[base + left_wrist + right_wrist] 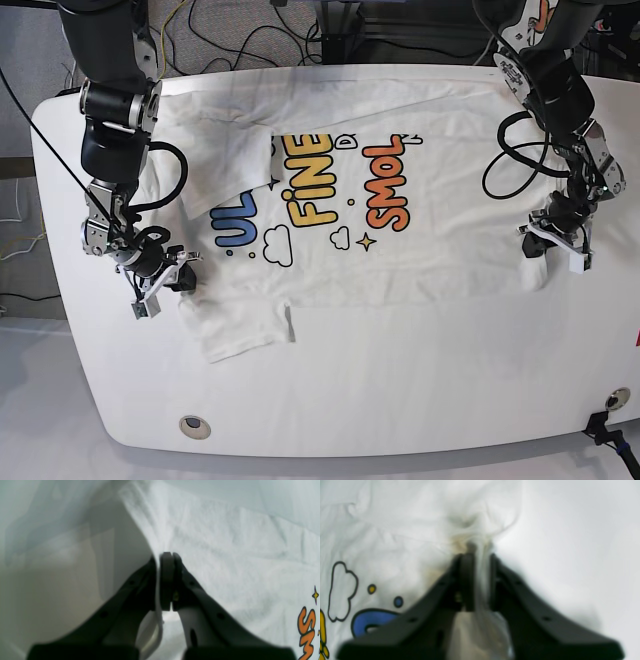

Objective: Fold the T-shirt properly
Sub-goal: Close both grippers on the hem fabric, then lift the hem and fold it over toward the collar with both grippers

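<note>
Both sets of fingers are closed tight on cloth. The left gripper [166, 580] has a thin white hem pinched between its pads, and the right gripper [477, 580] squeezes a small gathered tuft that puckers up just above its tips. Each holds one edge of the large white short-sleeved cotton T-shirt [330, 190], printed in blue, yellow and orange lettering with clouds and stars. I take it the grips sit at opposite ends of the shirt so that it can be lifted or drawn taut evenly for a fold.

The T-shirt lies print-up across the far half of the white rounded bench [400, 400], spread sideways. In the base view one sleeve is already turned in over the shirt's far corner on the right gripper's side, and a loose flap spills off its near edge towards the front of the bench.

Nearer the viewer than the shirt, the bench is bare white apart from a small round fitting [195, 427], so a fold towards the front has plenty of room. Beyond the shirt's far edge the bench ends almost at once.
</note>
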Robot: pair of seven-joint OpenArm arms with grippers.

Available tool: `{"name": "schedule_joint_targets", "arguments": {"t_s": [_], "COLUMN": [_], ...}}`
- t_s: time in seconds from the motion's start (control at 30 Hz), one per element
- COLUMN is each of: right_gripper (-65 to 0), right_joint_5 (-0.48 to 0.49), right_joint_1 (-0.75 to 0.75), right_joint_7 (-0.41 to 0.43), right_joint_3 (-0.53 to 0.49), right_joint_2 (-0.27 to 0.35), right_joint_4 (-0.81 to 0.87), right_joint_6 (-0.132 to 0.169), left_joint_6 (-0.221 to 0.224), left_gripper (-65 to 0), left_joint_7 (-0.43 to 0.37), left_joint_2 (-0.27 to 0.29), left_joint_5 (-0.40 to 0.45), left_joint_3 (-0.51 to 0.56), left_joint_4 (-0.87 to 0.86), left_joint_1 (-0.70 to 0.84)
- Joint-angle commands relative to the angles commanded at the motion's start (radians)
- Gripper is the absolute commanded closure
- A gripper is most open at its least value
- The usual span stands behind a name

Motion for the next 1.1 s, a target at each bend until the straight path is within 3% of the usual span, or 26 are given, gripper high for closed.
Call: {"name": "schedule_joint_targets", "arguments": {"t_s": [0.37,0.47,0.77,1.0,1.1], "right_gripper": [0.0,0.0,0.0,0.0,0.0], "right_joint_5": [0.000,0.006,0.009,0.011,0.011], "right_joint_1": [0.040,0.038,-0.095,-0.196,-0.236], "right_joint_7": [-0.015,-0.086,-0.402,-0.574,-0.641], "right_joint_3": [0.000,0.000,0.002,0.006,0.006], "right_joint_2": [0.005,0.006,0.005,0.002,0.002], "right_joint_4": [0.003,0.026,0.433,0.660,0.752], "right_joint_6": [0.000,0.000,0.000,0.000,0.000], "left_joint_6": [0.000,0.000,0.000,0.000,0.000], "left_gripper": [0.0,0.0,0.0,0.0,0.0], "left_joint_7": [0.000,0.000,0.000,0.005,0.051], "left_joint_2": [0.006,0.006,0.003,0.006,0.006], "left_joint_5": [0.000,0.000,-0.002,-0.002,-0.002], "left_joint_3": [0.000,0.000,-0.003,0.002,0.002], "left_joint_4": [0.187,0.195,0.201,0.399,0.493], "left_joint_1": [0.054,0.069,0.110,0.195,0.232]}}
